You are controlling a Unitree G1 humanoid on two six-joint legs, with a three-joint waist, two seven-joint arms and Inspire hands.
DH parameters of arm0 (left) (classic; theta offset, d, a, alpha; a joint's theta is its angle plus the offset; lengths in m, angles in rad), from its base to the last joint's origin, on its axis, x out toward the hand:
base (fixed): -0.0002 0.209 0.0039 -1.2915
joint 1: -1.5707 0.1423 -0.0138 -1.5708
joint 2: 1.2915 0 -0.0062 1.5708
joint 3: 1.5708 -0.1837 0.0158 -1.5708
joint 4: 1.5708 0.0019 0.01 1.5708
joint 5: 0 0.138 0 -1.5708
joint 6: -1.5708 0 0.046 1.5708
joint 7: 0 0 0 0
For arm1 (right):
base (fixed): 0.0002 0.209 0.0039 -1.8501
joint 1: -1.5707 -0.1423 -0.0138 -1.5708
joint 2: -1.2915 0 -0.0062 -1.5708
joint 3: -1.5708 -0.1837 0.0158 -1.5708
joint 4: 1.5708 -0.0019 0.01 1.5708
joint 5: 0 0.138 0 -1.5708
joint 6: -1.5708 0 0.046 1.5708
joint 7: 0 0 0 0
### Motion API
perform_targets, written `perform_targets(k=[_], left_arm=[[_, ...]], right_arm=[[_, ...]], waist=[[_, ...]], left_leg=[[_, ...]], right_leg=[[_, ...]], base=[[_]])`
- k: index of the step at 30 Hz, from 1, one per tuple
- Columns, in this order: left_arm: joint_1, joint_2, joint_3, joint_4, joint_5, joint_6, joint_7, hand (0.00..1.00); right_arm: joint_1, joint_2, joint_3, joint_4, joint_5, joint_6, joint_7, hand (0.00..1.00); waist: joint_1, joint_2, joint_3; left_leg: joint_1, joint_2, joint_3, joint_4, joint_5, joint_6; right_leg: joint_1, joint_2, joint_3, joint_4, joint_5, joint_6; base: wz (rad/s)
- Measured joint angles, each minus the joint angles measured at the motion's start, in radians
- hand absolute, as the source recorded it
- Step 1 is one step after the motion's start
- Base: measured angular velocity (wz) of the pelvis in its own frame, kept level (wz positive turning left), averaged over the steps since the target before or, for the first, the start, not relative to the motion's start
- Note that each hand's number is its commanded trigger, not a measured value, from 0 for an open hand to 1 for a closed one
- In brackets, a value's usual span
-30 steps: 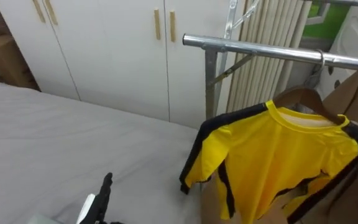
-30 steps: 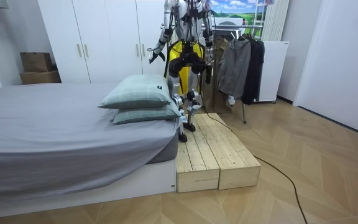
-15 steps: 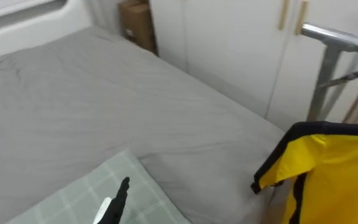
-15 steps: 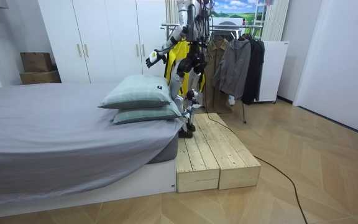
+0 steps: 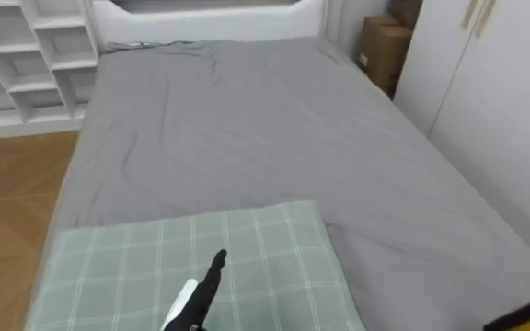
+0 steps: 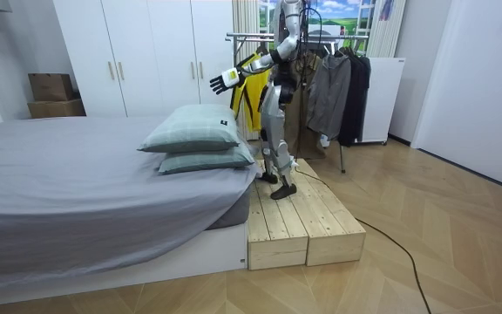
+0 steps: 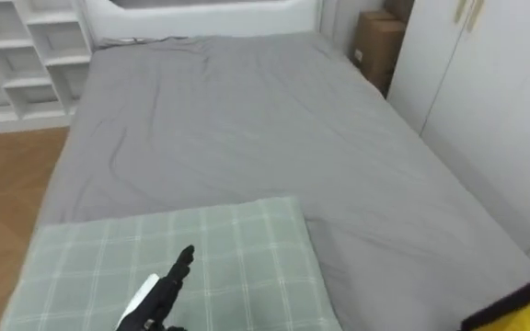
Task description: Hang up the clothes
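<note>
Faces the grey bed [image 5: 247, 138] with the left robot hand [image 5: 196, 302] stretched out, released, above the green checked pillow [image 5: 136, 267].

Stands on the wooden platform [image 6: 299, 218] at the bed's side, just beside the pillow. Grasps nothing with the left robot hand: fingers straight, pointing far across the sheet, apart from the pillow as far as can be told. Has the yellow shirt [image 6: 253, 87] behind the outstretched arm, apparently hanging from the clothes rail [image 6: 251, 37] next to dark garments [image 6: 338, 87]. Catches a yellow corner of it at the near right edge of the eye views. Looks past a white wardrobe [image 5: 495, 83] on the right, a cardboard box [image 5: 382, 46] far right and white shelves [image 5: 26, 64] far left.
</note>
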Motion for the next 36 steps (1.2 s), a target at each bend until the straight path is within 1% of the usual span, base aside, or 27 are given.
perform_targets(k=[1,2,3,4,5,6,7,8,9,10,11,12,14,15,16,18,20,21,22,24,26,28,29,31,32,33,36], left_arm=[[-0.003,-0.001,-0.002,0.018,0.001,0.002,-0.007,0.00],[-0.003,0.001,-0.002,0.022,0.002,0.003,-0.010,0.00],[-0.006,0.000,-0.003,0.039,0.002,0.003,-0.011,0.00],[-0.012,0.000,-0.003,0.062,0.001,0.003,-0.011,0.00],[-0.015,0.000,-0.003,0.073,0.003,0.003,-0.011,0.00],[-0.019,0.003,-0.002,0.092,0.004,0.002,-0.010,0.00],[-0.024,0.005,0.000,0.113,0.004,0.002,-0.008,0.00],[-0.027,0.005,0.001,0.124,0.004,0.002,-0.008,0.00],[-0.034,0.005,0.003,0.154,0.004,0.003,-0.008,0.00],[-0.029,0.010,0.002,0.159,0.003,0.003,-0.006,0.00],[-0.026,0.011,-0.001,0.161,0.002,0.003,-0.002,0.00],[-0.026,0.017,-0.002,0.169,0.002,0.003,0.011,0.00],[-0.026,0.027,-0.001,0.170,0.001,0.003,0.034,0.00],[-0.026,0.031,0.001,0.170,0.001,0.003,0.043,0.00],[-0.027,0.031,0.006,0.170,-0.003,0.002,0.054,0.00],[-0.027,0.028,0.029,0.174,-0.018,-0.009,0.065,0.00],[-0.030,0.028,0.042,0.204,-0.019,-0.035,0.086,0.00],[-0.031,0.027,0.058,0.238,-0.022,-0.048,0.096,0.00],[-0.021,0.028,0.088,0.254,-0.032,-0.048,0.106,0.00],[-0.009,0.032,0.130,0.276,-0.049,-0.048,0.133,0.00],[0.013,0.033,0.170,0.297,-0.069,-0.052,0.169,0.00],[0.021,0.038,0.226,0.374,-0.100,-0.063,0.208,0.00],[0.020,0.040,0.239,0.401,-0.101,-0.064,0.218,0.00],[0.042,0.043,0.305,0.482,-0.112,-0.065,0.249,0.00],[0.051,0.043,0.320,0.494,-0.119,-0.065,0.256,0.00],[0.064,0.043,0.339,0.522,-0.126,-0.065,0.272,0.00],[0.114,0.038,0.382,0.566,-0.142,-0.060,0.297,0.00]], right_arm=[[0.000,0.002,0.000,0.000,0.000,0.001,-0.008,0.00],[0.000,0.004,-0.001,-0.002,-0.001,0.001,-0.013,0.00],[0.003,0.006,-0.001,-0.003,0.001,0.002,-0.025,0.00],[0.007,0.009,-0.001,-0.003,0.004,0.002,-0.045,0.00],[0.011,0.011,-0.002,-0.005,0.005,0.003,-0.054,0.00],[0.015,0.018,-0.010,-0.012,0.007,0.004,-0.069,0.00],[0.014,0.024,-0.023,-0.026,0.007,0.004,-0.080,0.00],[0.014,0.027,-0.029,-0.037,0.007,0.003,-0.084,0.00],[0.014,0.030,-0.026,-0.045,0.002,0.002,-0.092,0.00],[0.015,0.033,-0.026,-0.044,0.004,0.003,-0.092,0.00],[0.015,0.035,-0.025,-0.045,0.004,0.003,-0.094,0.00],[0.015,0.040,-0.016,-0.046,0.004,0.003,-0.100,0.00],[0.015,0.046,-0.013,-0.052,0.006,0.003,-0.110,0.00],[0.014,0.046,-0.013,-0.056,0.006,0.002,-0.114,0.00],[0.012,0.047,-0.015,-0.061,0.004,0.001,-0.122,0.00],[0.012,0.051,-0.017,-0.074,-0.006,0.000,-0.128,0.00],[0.011,0.055,-0.017,-0.075,-0.022,0.000,-0.130,0.00],[0.016,0.055,-0.018,-0.075,-0.035,0.000,-0.134,0.00],[0.020,0.055,-0.018,-0.076,-0.047,0.001,-0.135,0.00],[0.024,0.055,-0.020,-0.076,-0.054,0.001,-0.138,0.00],[0.033,0.057,-0.037,-0.076,-0.054,-0.002,-0.138,0.00],[0.051,0.057,-0.058,-0.072,-0.034,-0.009,-0.137,0.00],[0.058,0.056,-0.062,-0.072,-0.027,-0.013,-0.138,0.00],[0.088,0.050,-0.099,-0.074,-0.023,-0.035,-0.138,0.00],[0.095,0.048,-0.107,-0.074,-0.021,-0.040,-0.138,0.00],[0.112,0.043,-0.120,-0.072,-0.017,-0.042,-0.144,0.00],[0.144,0.041,-0.161,-0.066,-0.001,-0.041,-0.159,0.00]], waist=[[-0.014,-0.001,0.0013],[-0.023,-0.002,0.0021],[-0.031,-0.004,0.0057],[-0.036,-0.005,0.0065],[-0.037,-0.009,0.0098],[-0.036,-0.008,0.0080],[-0.034,-0.010,0.0077],[-0.030,-0.011,0.0076],[-0.019,-0.015,0.0107],[-0.008,-0.022,0.0124],[0.003,-0.026,0.0118],[0.012,-0.031,0.0100],[0.014,-0.038,0.0099],[0.017,-0.040,0.0088],[0.021,-0.039,0.0092],[0.034,-0.038,0.0099],[0.047,-0.032,0.0129],[0.057,-0.030,0.0146],[0.067,-0.030,0.0144],[0.068,-0.030,0.0147],[0.079,-0.024,0.0138],[0.086,-0.018,0.0157],[0.087,-0.012,0.0169],[0.088,-0.009,0.0088],[0.087,-0.007,0.0086],[0.087,0.001,0.0060],[0.089,0.016,0.0027]], left_leg=[[-0.009,-0.012,-0.040,0.000,0.001,0.008],[-0.015,-0.021,-0.062,-0.001,0.002,0.011],[-0.020,-0.036,-0.103,-0.005,0.006,0.019],[-0.026,-0.051,-0.139,-0.008,0.016,0.023],[-0.027,-0.058,-0.158,-0.011,0.017,0.026],[-0.030,-0.074,-0.193,-0.019,0.020,0.032],[-0.038,-0.086,-0.219,-0.021,0.023,0.036],[-0.042,-0.092,-0.230,-0.021,0.024,0.037],[-0.043,-0.100,-0.252,-0.020,0.025,0.038],[-0.042,-0.106,-0.264,-0.023,0.028,0.040],[-0.040,-0.108,-0.267,-0.024,0.028,0.041],[-0.040,-0.110,-0.287,-0.017,0.028,0.041],[-0.043,-0.116,-0.315,-0.018,0.028,0.041],[-0.043,-0.121,-0.329,-0.021,0.028,0.041],[-0.044,-0.125,-0.341,-0.022,0.028,0.041],[-0.037,-0.126,-0.342,-0.034,0.028,0.041],[-0.023,-0.126,-0.345,-0.056,0.030,0.039],[-0.019,-0.127,-0.345,-0.060,0.030,0.038],[-0.021,-0.126,-0.342,-0.060,0.030,0.038],[-0.023,-0.125,-0.340,-0.061,0.032,0.034],[-0.004,-0.126,-0.340,-0.076,0.037,0.027],[0.033,-0.127,-0.338,-0.109,0.041,0.019],[0.037,-0.126,-0.338,-0.112,0.041,0.019],[0.043,-0.128,-0.340,-0.117,0.044,0.015],[0.045,-0.129,-0.341,-0.122,0.044,0.014],[0.048,-0.129,-0.346,-0.123,0.044,0.014],[0.077,-0.132,-0.356,-0.141,0.046,0.012]], right_leg=[[0.008,0.001,0.030,0.003,-0.008,0.013],[0.014,0.001,0.041,0.004,-0.012,0.019],[0.027,0.002,0.064,0.002,-0.018,0.030],[0.039,0.004,0.098,0.001,-0.021,0.034],[0.045,0.007,0.113,-0.001,-0.021,0.034],[0.056,0.009,0.147,-0.006,-0.023,0.037],[0.062,0.009,0.166,-0.012,-0.026,0.045],[0.065,0.009,0.169,-0.012,-0.028,0.048],[0.075,0.009,0.181,-0.013,-0.027,0.052],[0.077,0.010,0.212,-0.012,-0.028,0.056],[0.077,0.013,0.229,-0.014,-0.028,0.057],[0.078,0.018,0.253,-0.019,-0.025,0.062],[0.079,0.021,0.271,-0.021,-0.022,0.067],[0.087,0.026,0.288,-0.039,-0.022,0.068],[0.109,0.033,0.295,-0.070,-0.015,0.078],[0.121,0.039,0.300,-0.093,-0.012,0.083],[0.128,0.043,0.302,-0.102,-0.012,0.083],[0.134,0.047,0.313,-0.112,-0.012,0.083],[0.139,0.054,0.328,-0.133,-0.010,0.086],[0.147,0.058,0.331,-0.157,-0.009,0.087],[0.154,0.063,0.335,-0.156,-0.009,0.087],[0.185,0.071,0.360,-0.175,-0.009,0.087],[0.191,0.072,0.361,-0.183,-0.009,0.087],[0.207,0.075,0.359,-0.204,-0.010,0.087],[0.210,0.076,0.359,-0.207,-0.010,0.087],[0.212,0.077,0.359,-0.208,-0.010,0.087],[0.240,0.078,0.358,-0.213,-0.010,0.088]], base=[[1.01],[1.05],[1.08],[1.07],[1.01],[0.86],[0.77],[0.67],[0.60],[0.52],[0.36],[0.34],[0.36],[0.23],[0.18],[0.04],[0.00],[-0.12],[-0.12],[-0.03],[-0.08],[-0.02],[0.08],[0.00],[0.05],[0.11],[0.11]])
